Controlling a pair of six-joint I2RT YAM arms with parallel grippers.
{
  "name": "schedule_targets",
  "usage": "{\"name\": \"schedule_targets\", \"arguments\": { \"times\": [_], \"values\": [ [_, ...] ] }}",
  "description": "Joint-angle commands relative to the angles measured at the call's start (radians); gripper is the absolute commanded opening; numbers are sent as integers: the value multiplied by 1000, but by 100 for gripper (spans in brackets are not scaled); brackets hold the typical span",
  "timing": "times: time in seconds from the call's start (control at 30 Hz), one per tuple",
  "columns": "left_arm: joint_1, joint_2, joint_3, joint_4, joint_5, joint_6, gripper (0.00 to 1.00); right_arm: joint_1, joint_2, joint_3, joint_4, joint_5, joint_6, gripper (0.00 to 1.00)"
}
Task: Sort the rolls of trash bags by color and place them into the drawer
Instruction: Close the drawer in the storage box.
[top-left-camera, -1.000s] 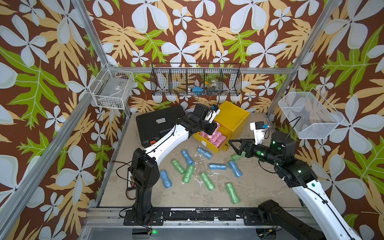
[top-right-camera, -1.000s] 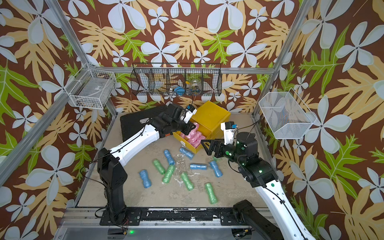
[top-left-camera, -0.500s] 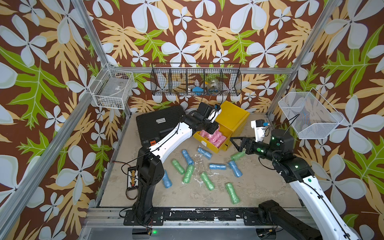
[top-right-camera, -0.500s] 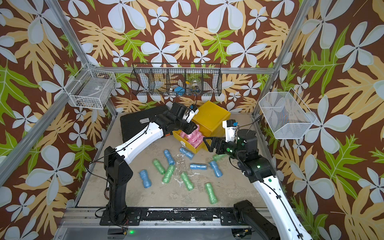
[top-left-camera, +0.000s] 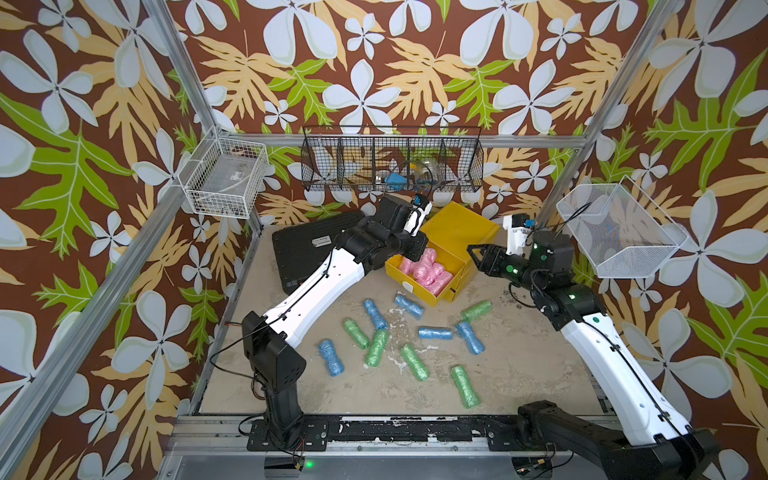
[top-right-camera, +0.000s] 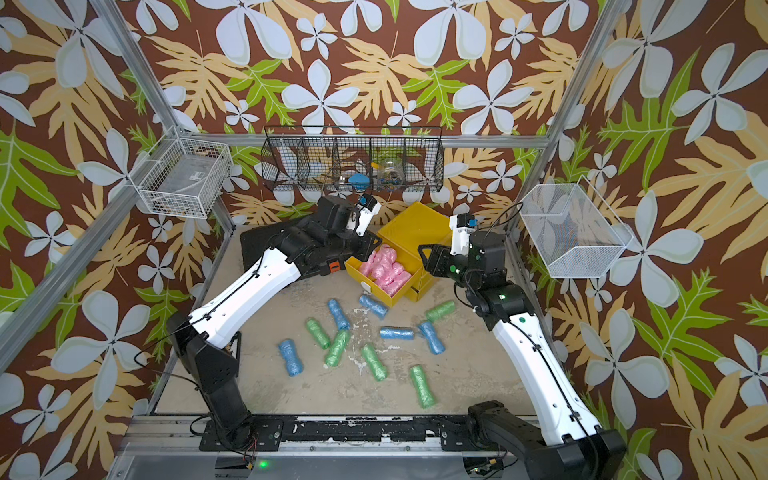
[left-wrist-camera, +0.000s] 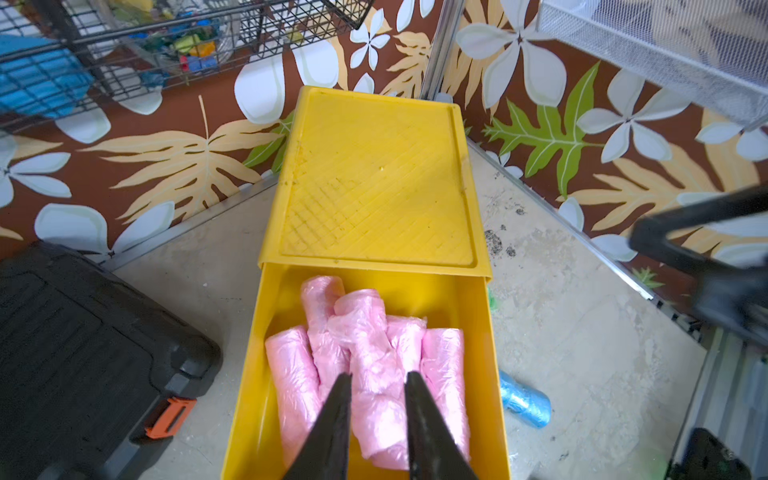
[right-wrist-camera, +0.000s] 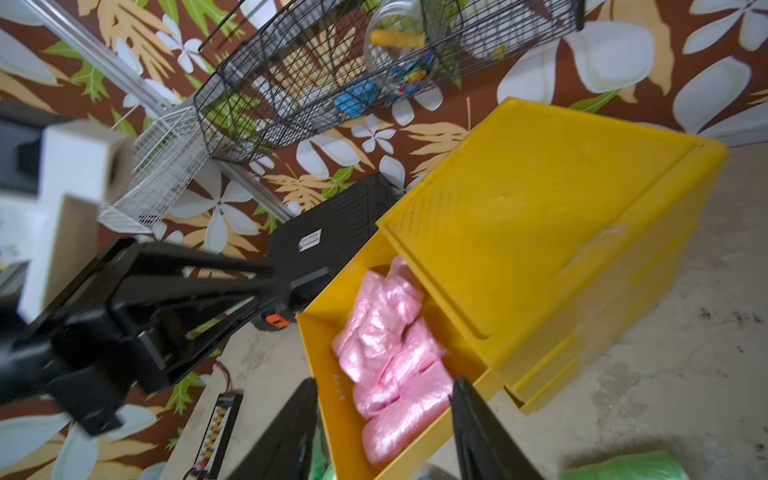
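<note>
Inside the open yellow drawer (left-wrist-camera: 268, 324) pink rolls (left-wrist-camera: 365, 332) lie heaped; blue rolls (top-left-camera: 376, 313) and green rolls (top-left-camera: 465, 386) litter the worktop (top-left-camera: 519, 365). Left tool (left-wrist-camera: 378, 376) hovers over the heap, barely parted, empty; right tool (right-wrist-camera: 384, 382) open, empty. Best lift straight out, avoiding snags.

We saw brown walls (top-left-camera: 374, 62) papered with white flowers and green and tan leaves, aluminium posts (top-left-camera: 191, 83) at the corners, a white wire basket (top-left-camera: 224, 183) on one side, a black wire rack (top-left-camera: 390, 158) on the back wall, a white mesh bin (top-left-camera: 619, 232) opposite, and a scuffed beige floor (top-left-camera: 519, 365) under even light.
</note>
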Motion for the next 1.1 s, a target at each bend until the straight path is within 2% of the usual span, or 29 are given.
{"name": "schedule_targets", "arguments": {
  "times": [0.0, 0.07, 0.13, 0.3, 0.43, 0.7, 1.07],
  "values": [
    [7, -98, -134, 77, 26, -85, 9, -57, 68, 20, 147, -34, 55, 35],
    [11, -172, -254, 141, 51, -130, 1, -85, 122, 41, 181, -74, 78, 25],
    [14, -240, -373, 202, 69, -172, 0, -102, 183, 69, 206, -107, 91, 18],
    [21, -374, -631, 335, 96, -256, 0, -132, 298, 117, 264, -170, 111, 15],
    [23, -405, -766, 450, 136, -311, 0, -148, 361, 137, 299, -202, 132, 15],
    [23, -328, -815, 532, 181, -345, 0, -156, 463, 173, 317, -239, 147, 12],
    [23, -244, -784, 539, 183, -329, 0, -156, 535, 179, 312, -279, 142, 12]
  ]
}}
